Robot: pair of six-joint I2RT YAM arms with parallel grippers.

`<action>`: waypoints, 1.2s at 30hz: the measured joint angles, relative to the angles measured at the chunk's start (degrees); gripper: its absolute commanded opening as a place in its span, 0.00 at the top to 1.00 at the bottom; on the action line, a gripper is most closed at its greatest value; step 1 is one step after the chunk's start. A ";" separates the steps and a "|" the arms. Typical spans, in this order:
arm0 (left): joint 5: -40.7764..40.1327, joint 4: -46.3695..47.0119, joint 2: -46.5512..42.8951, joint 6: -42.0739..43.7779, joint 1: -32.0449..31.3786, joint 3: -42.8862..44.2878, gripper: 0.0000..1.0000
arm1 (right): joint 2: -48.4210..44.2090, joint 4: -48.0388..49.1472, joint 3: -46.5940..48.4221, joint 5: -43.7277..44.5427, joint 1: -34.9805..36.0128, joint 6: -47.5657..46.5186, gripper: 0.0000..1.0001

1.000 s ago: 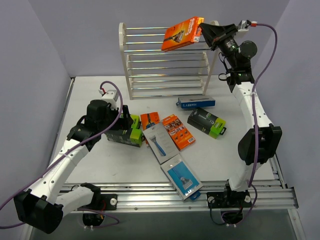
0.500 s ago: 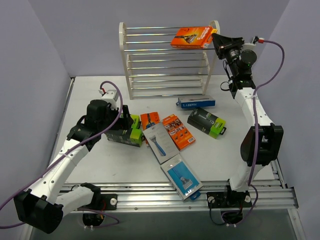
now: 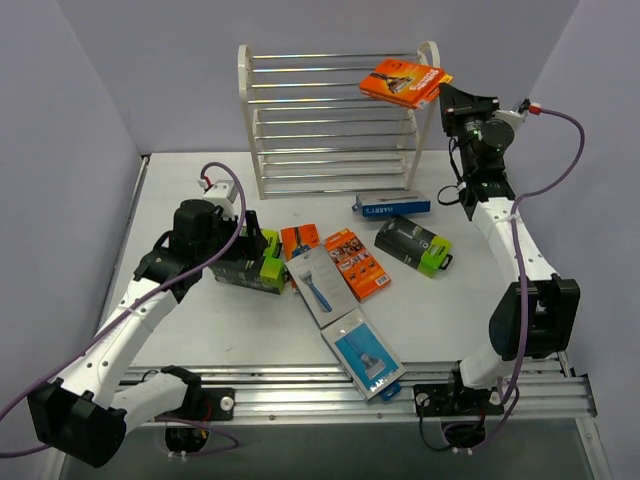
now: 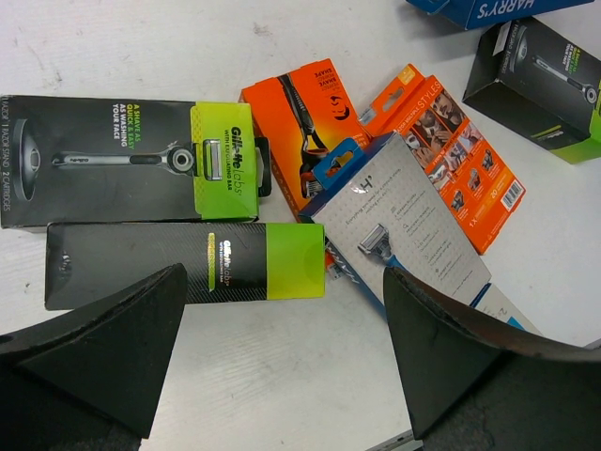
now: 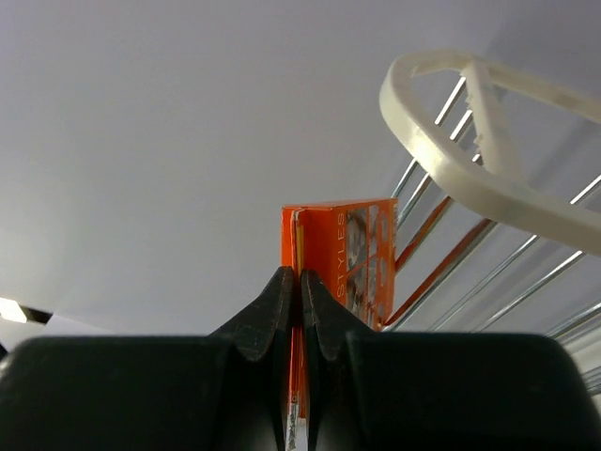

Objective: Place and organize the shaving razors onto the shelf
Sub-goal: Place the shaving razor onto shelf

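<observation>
- Top external view: the right gripper (image 3: 447,96) is raised beside the upper right corner of the shelf (image 3: 245,100), its jaws pressed together on one edge of an orange razor card (image 3: 405,80).
- That card lies roughly flat at the level of the top rods, at their right end, with one corner sticking out past the right side panel. Whether it rests on the rods cannot be told.
- Right wrist view: both fingers (image 5: 272,305) pinch the orange razor card (image 5: 338,249) edge-on, with the shelf's rounded white panel (image 5: 470,178) and rods just to the right.
- The left gripper (image 3: 255,255) hangs well above the table (image 3: 200,180), jaws wide apart and nothing between them.
- Left wrist view: the left gripper (image 4: 282,277) hangs over two black-and-lime boxes lying side by side, the longer box (image 4: 103,160) in front of the shorter box (image 4: 188,263).
- The shelf rods carry no other pack.
- On the table near mid-field: a second orange card (image 3: 355,262) and a third orange card (image 3: 298,240), partly overlapped by a grey pack with a blue razor (image 3: 320,283).
- A blue-windowed pack (image 3: 362,352) lies nearest the front rail.
- A blue Harry's box (image 3: 392,206) lies in front of the shelf; a third black-and-lime box (image 3: 413,243) sits just in front of it.
</observation>
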 measured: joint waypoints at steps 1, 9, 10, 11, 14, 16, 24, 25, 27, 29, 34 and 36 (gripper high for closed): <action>0.07 0.02 0.00 0.00 0.00 0.00 0.06 | -0.28 -0.04 -0.92 1.46 0.52 -0.02 1.00; 0.37 0.00 0.00 -0.02 0.00 0.00 0.06 | -0.35 -1.01 -2.86 10.21 5.77 0.66 1.00; 0.37 0.00 0.00 -0.02 0.00 0.00 0.06 | -0.39 -1.11 -3.26 11.63 6.40 0.83 1.00; 0.39 0.02 0.00 0.00 0.00 0.00 0.06 | -0.39 -1.40 -3.54 13.09 7.04 0.96 1.00; 0.42 0.02 0.00 -0.02 0.00 0.00 0.06 | -0.39 -3.02 -3.78 16.83 8.72 1.18 1.00; 0.50 0.02 0.00 -0.02 0.00 0.00 0.06 | -0.39 -3.34 -3.78 19.04 9.60 1.79 1.00; 0.92 0.44 0.48 -0.11 0.00 0.00 0.06 | -0.39 -4.13 -6.01 24.85 10.58 5.05 1.00; 0.96 0.42 0.61 -0.13 0.00 0.00 0.06 | -0.39 -4.13 -6.01 25.22 10.58 5.42 1.00; 0.98 0.42 0.74 -0.20 0.00 0.00 0.06 | -0.39 -3.91 -6.01 26.01 10.60 6.25 1.00; 1.01 0.42 0.74 -0.22 0.00 0.00 0.06 | -0.39 -3.89 -6.03 26.93 10.97 7.10 1.00; 1.07 0.46 0.74 -0.48 0.00 0.00 0.06 | 0.13 -2.78 -6.25 29.07 11.76 8.98 1.00; 1.22 0.46 0.76 -0.57 0.00 0.00 0.06 | 0.59 -2.56 -6.25 30.05 12.28 9.70 1.00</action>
